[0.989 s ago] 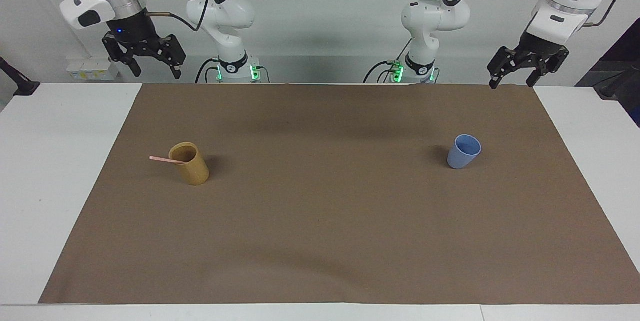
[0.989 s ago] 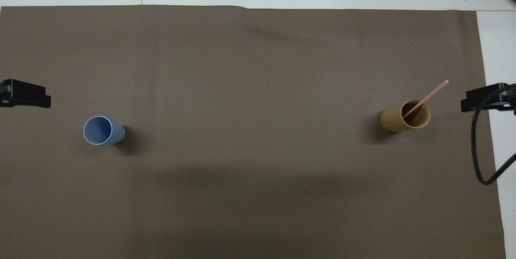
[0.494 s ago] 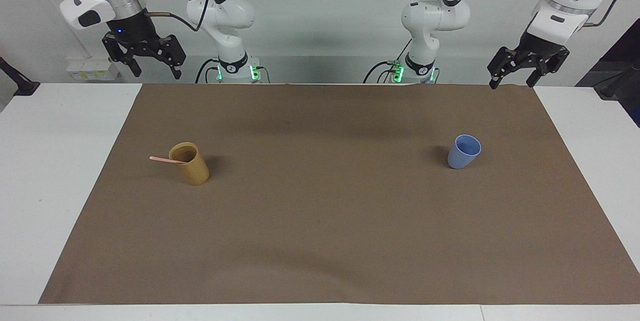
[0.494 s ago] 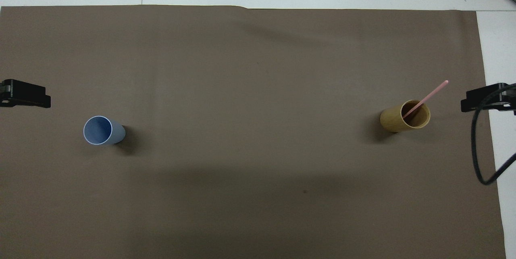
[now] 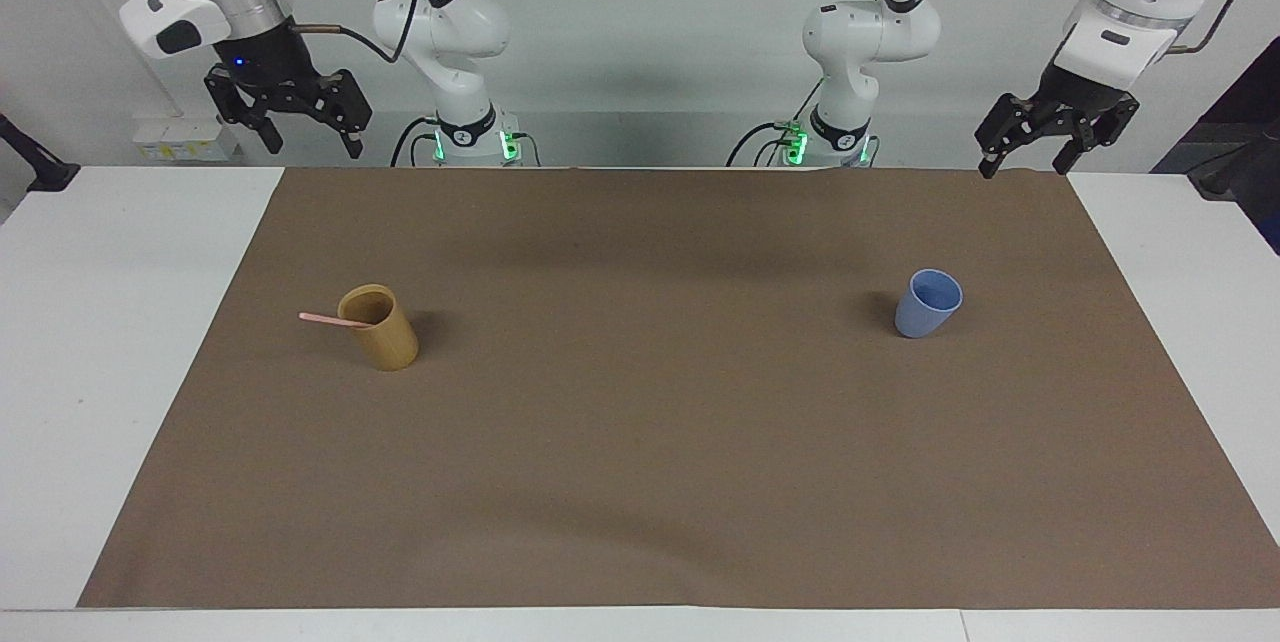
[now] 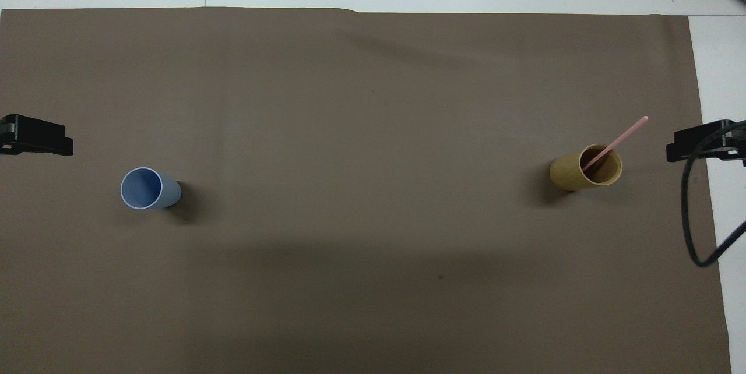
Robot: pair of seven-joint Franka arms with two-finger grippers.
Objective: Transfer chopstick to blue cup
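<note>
The white, smooth worktop [image 5: 120, 342] carries a large brown paper-like sheet [image 5: 650, 442], flat and matte, which fills most of the frame. On this sheet, at the middle left of the facing view, stands a tan cylindrical cup [image 5: 380, 328] with a smooth wall. A thin, straight, pale pink chopstick [image 5: 335, 321] leans inside it and its free end sticks out over the rim toward the left edge of the frame. At the middle right of the same view stands a small light-blue plastic cup [image 5: 928, 303], handleless and narrowing to its base.

The right hand [image 5: 307, 139] hangs in the upper left of the facing view, high above the sheet's corner and well apart from the chopstick, its black fingers spread and holding nothing. The left hand [image 5: 1026, 157] hangs in the upper right, also released, well apart from the blue cup.
</note>
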